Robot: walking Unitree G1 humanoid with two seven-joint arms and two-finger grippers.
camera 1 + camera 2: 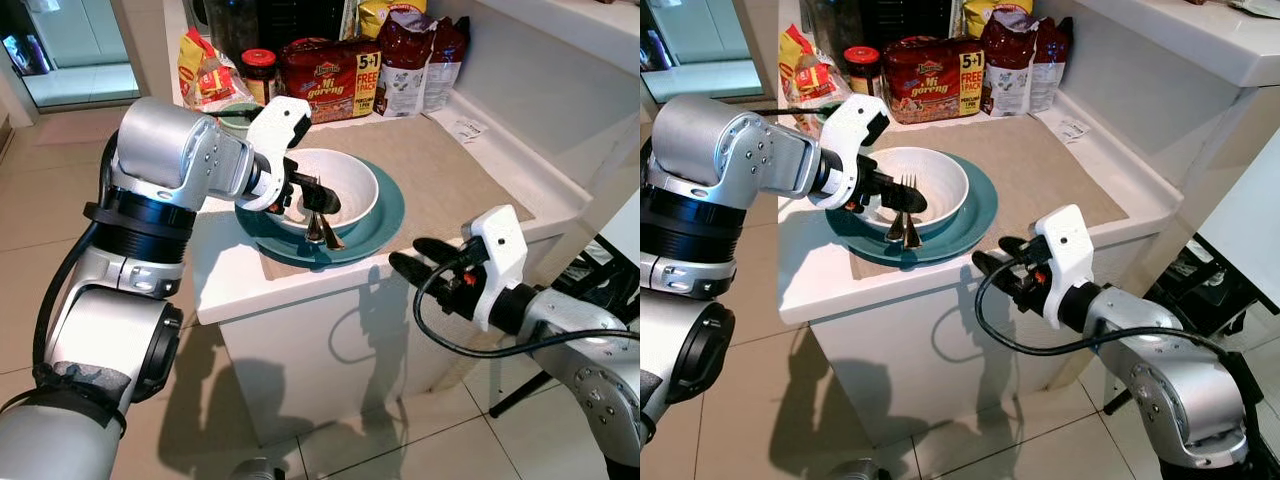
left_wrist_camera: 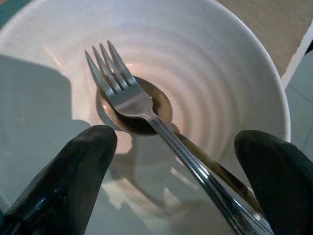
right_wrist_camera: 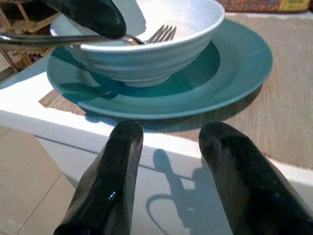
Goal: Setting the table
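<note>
Bowl (image 1: 345,185) on teal plate (image 1: 385,215), fork (image 2: 122,85) and spoon (image 2: 146,105) inside

Silver arms, black joint bands, white wrist housings, looping black cable, glossy black two-fingered tools.

At the upper centre of the left eye view, a red noodle multipack (image 1: 328,65) standing at the back of the bench (image 1: 240,285) bears the words "Mi goreng" in white script. A yellow panel (image 1: 367,73) at the right end of the same pack reads "5+1 FREE PACK". Print on the neighbouring bags, the jar and the paper slip is too small to read.
</note>
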